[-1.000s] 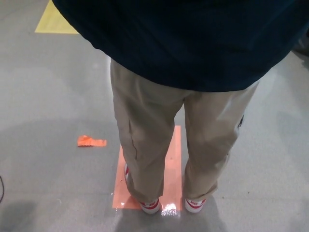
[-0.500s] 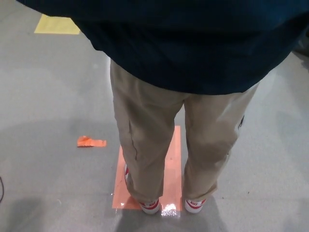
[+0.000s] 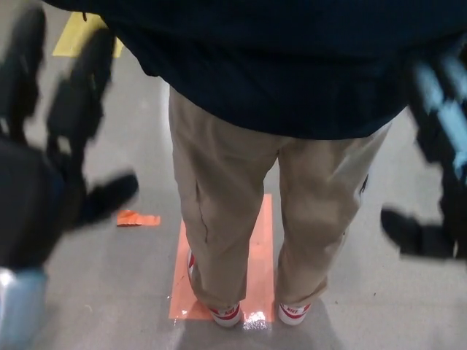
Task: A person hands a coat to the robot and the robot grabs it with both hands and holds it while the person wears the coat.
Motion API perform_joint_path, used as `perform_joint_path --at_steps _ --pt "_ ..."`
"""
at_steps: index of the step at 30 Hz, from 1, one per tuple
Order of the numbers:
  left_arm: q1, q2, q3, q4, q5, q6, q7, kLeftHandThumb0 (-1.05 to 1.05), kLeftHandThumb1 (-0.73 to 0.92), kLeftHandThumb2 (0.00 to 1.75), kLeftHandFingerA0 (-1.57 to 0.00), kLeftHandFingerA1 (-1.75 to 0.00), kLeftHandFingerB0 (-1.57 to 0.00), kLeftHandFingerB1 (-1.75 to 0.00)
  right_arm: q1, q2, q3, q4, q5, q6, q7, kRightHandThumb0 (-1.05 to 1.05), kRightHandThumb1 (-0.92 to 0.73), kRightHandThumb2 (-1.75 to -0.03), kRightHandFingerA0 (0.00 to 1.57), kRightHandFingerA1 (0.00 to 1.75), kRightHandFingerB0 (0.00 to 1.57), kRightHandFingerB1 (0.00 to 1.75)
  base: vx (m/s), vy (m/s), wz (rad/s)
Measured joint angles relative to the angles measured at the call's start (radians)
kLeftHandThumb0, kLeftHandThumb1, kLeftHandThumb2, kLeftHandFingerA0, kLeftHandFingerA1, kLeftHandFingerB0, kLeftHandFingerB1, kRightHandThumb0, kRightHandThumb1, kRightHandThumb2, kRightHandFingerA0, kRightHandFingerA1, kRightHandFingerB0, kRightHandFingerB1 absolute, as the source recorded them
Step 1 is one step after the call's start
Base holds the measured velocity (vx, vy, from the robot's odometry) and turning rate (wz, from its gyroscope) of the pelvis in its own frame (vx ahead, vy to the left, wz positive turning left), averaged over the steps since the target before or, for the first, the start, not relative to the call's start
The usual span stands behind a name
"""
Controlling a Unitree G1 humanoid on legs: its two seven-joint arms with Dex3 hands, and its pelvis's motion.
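**Both hands entering view, coat on the person**

Both hands are now showing at the picture's sides, where half a second ago neither was in view. Left hand [image 3: 55,157] is coming in from the left edge, blurred by motion; its two fingers [image 3: 76,95] are pointing upward, apart from each other, and its thumb [image 3: 109,195] is sticking out to the side, so the hand is spread wide and holding nothing. Right hand [image 3: 438,160] is appearing at the right edge, also blurred; its thumb [image 3: 401,227] is jutting out toward the person, well apart from the rest of the hand, and the hand is gripping nothing.

Coat [image 3: 277,58] is hanging dark across the top of the frame, on the person's upper body, its hem lying over the top of the trousers [image 3: 241,211]. Neither hand is touching the coat.

Person is standing with the back to the camera, both shoes [image 3: 228,315] resting at the near end of an orange floor mark [image 3: 261,248]. An orange scrap [image 3: 137,218] is lying on the floor [image 3: 117,292] to the left, just below the left thumb. A yellow mark [image 3: 73,40] is showing at the top left, partly behind the left fingers
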Motion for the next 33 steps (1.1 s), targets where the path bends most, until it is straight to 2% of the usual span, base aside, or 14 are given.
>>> perform_joint_path --at_steps 7,13,14,18,19,20,21,22,24,25,26,27,28,33 --pt "0.199 -0.021 -0.1 0.069 0.054 -0.017 0.108 -0.88 0.92 1.19 0.0 -0.1 -0.01 -0.12 0.178 0.031 0.08 0.042 -0.063 -0.02 -0.075 -0.95 -0.84 -1.1 0.0 0.07 0.0 0.0 0.0 0.0 0.0" --pt "0.279 -0.012 -0.182 0.242 0.101 -0.026 0.209 -0.74 0.83 1.17 -0.02 -0.32 -0.03 -0.23 0.258 0.04 0.141 0.163 -0.114 -0.031 -0.147 -0.86 -0.77 -1.06 0.0 0.15 0.0 0.07 0.0 0.0 0.0" --pt "0.281 -0.008 -0.191 0.272 0.106 -0.028 0.222 -0.77 0.92 0.84 -0.03 -0.28 -0.06 -0.21 0.262 0.041 0.148 0.184 -0.122 -0.031 -0.157 -0.85 -0.76 -1.05 0.0 0.15 0.0 0.09 0.0 0.0 0.0" --pt "0.276 0.025 -0.234 0.432 0.128 -0.038 0.264 -0.81 0.91 0.79 -0.08 -0.29 -0.09 -0.22 0.264 0.041 0.182 0.3 -0.163 -0.029 -0.205 -0.81 -0.73 -1.06 0.0 0.2 0.0 0.13 0.0 0.0 0.0" --pt "0.265 0.034 -0.246 0.489 0.129 -0.038 0.263 -0.81 0.91 0.79 -0.08 -0.29 -0.09 -0.22 0.254 0.041 0.195 0.358 -0.178 -0.028 -0.223 -0.81 -0.73 -1.06 0.0 0.2 0.0 0.13 0.0 0.0 0.0" --pt "0.254 0.041 -0.253 0.522 0.129 -0.039 0.259 -0.85 0.87 1.18 0.0 -0.36 -0.15 -0.24 0.244 0.041 0.203 0.396 -0.187 -0.026 -0.233 -0.82 -0.74 -1.06 0.0 0.18 0.0 0.12 0.0 0.0 0.0" --pt "0.241 0.047 -0.259 0.551 0.128 -0.04 0.253 -0.82 0.85 1.17 -0.02 -0.39 -0.13 -0.26 0.232 0.041 0.211 0.431 -0.195 -0.024 -0.24 -0.82 -0.74 -1.06 0.0 0.19 0.0 0.12 0.0 0.0 0.0" --pt "0.213 0.058 -0.265 0.593 0.123 -0.042 0.235 -0.81 0.92 0.79 -0.09 -0.31 -0.07 -0.22 0.207 0.041 0.221 0.483 -0.207 -0.017 -0.248 -0.81 -0.72 -1.04 0.0 0.21 0.0 0.13 0.0 0.0 0.0" --pt "0.177 0.067 -0.266 0.628 0.117 -0.041 0.209 -0.81 0.92 0.83 -0.1 -0.33 -0.06 -0.23 0.176 0.041 0.229 0.521 -0.214 -0.008 -0.248 -0.8 -0.72 -1.04 0.0 0.22 0.0 0.14 0.0 0.0 0.0" --pt "0.147 0.069 -0.269 0.649 0.113 -0.04 0.186 -0.75 0.81 1.17 -0.08 -0.46 -0.01 -0.32 0.152 0.041 0.234 0.541 -0.218 -0.001 -0.248 -0.73 -0.89 -0.65 0.0 0.22 0.0 0.12 0.0 0.0 0.0" --pt "0.119 0.069 -0.273 0.67 0.108 -0.037 0.163 -0.75 0.8 1.16 -0.07 -0.45 -0.02 -0.32 0.131 0.041 0.237 0.558 -0.221 0.006 -0.246 -0.73 -0.87 -0.66 0.0 0.26 0.0 0.15 0.0 0.0 0.0" --pt "0.09 0.067 -0.277 0.692 0.104 -0.034 0.143 -0.74 0.79 1.16 -0.06 -0.45 -0.04 -0.3 0.113 0.041 0.238 0.571 -0.221 0.014 -0.24 -0.74 -0.67 -0.89 0.02 0.24 0.0 0.14 0.0 0.0 0.0" --pt "0.082 0.066 -0.279 0.7 0.102 -0.032 0.138 -0.74 0.8 1.16 -0.07 -0.46 -0.01 -0.28 0.106 0.041 0.238 0.575 -0.221 0.016 -0.237 -0.72 -0.65 -1.0 0.0 0.28 0.0 0.2 0.0 0.0 0.0" --pt "-0.088 0.051 -0.295 0.82 0.081 -0.02 0.053 -0.75 0.81 1.18 -0.07 -0.44 -0.01 -0.29 -0.024 0.04 0.229 0.648 -0.206 0.058 -0.154 -0.76 -0.66 -0.97 0.0 0.22 0.0 0.15 0.0 0.0 0.0"
